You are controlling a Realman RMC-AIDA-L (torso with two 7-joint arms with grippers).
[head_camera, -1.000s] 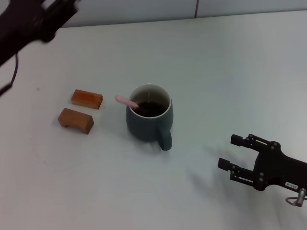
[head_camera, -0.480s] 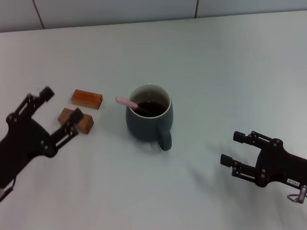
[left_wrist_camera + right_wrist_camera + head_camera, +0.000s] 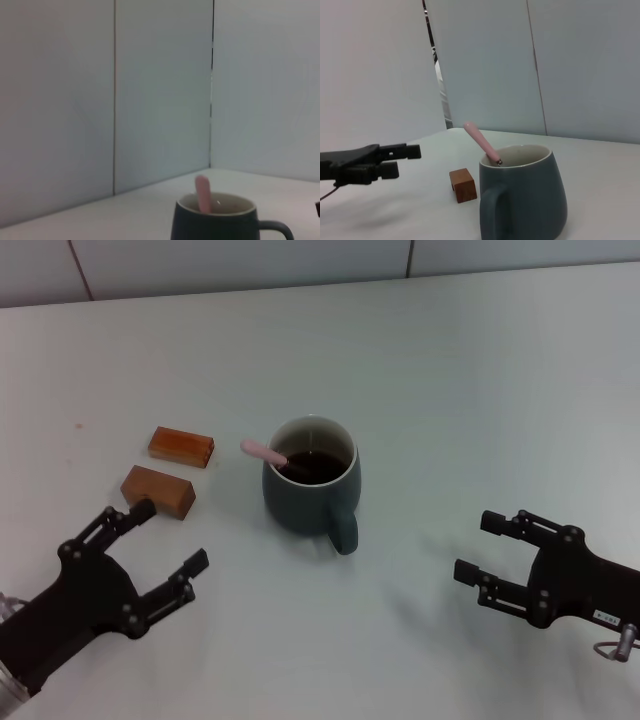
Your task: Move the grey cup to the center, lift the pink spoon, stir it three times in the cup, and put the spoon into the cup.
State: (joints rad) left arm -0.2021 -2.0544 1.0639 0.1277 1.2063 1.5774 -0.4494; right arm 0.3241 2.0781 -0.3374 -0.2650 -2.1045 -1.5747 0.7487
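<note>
Even, diffuse overhead light; white table (image 3: 480,390) bright, no glare. Soft faint shadows under grey cup (image 3: 311,488) and right gripper (image 3: 487,549). Head view sharp. Left wrist view dim, slightly soft, cup perhaps out of focus. Right wrist view clear, mild cool cast.

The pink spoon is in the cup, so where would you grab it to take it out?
Probably by the bare handle end of the pink spoon, which leans out over the rim of the grey cup toward the robot's left. Come from above on that side; its bowl is down inside the cup.
</note>
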